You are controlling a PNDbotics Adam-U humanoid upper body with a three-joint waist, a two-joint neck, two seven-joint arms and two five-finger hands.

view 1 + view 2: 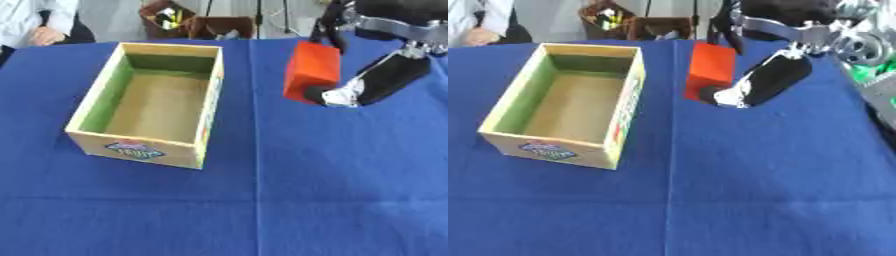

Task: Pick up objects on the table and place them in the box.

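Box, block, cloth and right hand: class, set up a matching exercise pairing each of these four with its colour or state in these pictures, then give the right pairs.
Column one:
1. box
2. block
3. cloth
4. right hand

Column two:
A. orange
B. blue, covering the table
C. wooden, open on top, nothing inside
D. black, holding something

Pairs: 1-C, 2-A, 3-B, 4-D.

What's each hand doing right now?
Right hand: shut on the orange block, right of the wooden box.
Left hand: not in view.
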